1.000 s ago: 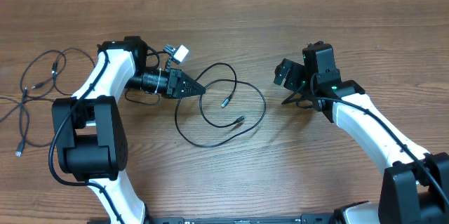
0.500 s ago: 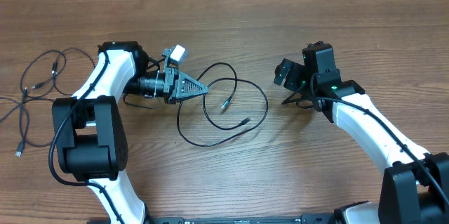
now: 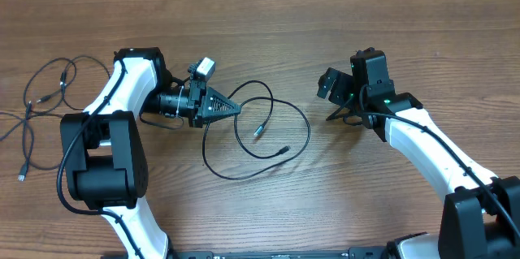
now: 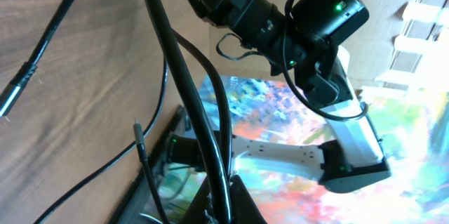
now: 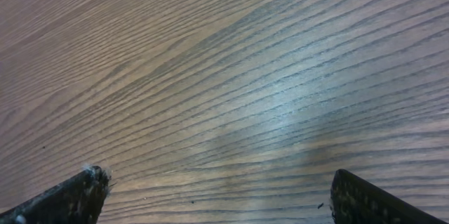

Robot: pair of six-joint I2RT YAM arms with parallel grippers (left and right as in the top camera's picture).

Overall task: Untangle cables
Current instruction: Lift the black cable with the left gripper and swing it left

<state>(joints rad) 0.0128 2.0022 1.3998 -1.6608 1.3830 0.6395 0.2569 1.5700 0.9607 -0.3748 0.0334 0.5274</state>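
**Item: cable sorting, two arms on a wood surface (image 3: pixel 268 32).**

- Left tool (image 3: pixel 234 106): clenched on the centre cable (image 3: pixel 308 131), with the wire running into its closed tips in the wrist view.
- Right tool (image 3: pixel 340 114): released, jaws wide, holding nothing. It hangs over bare wood, well apart from the loop.
- Centre cable: hangs from the left tool in a loose, crossing loop, with both plugs (image 3: pixel 258 129) free inside it.
- Left heap (image 3: pixel 28 133): lies at the far left edge, apart from the centre cable, with its strands crossing.

**Handling note (judgement).** The step appears to be drawing the loop open. It is best done with a low, slow pull away from the crossing, so the free plugs slide out and do not snag. The right tool could pin the far side of the loop.

**Count.**

- Arms: two.
- Tools: two.
- Centre cable: one, with two plugs.
- Left heap: at least two cables; the exact number cannot be told.
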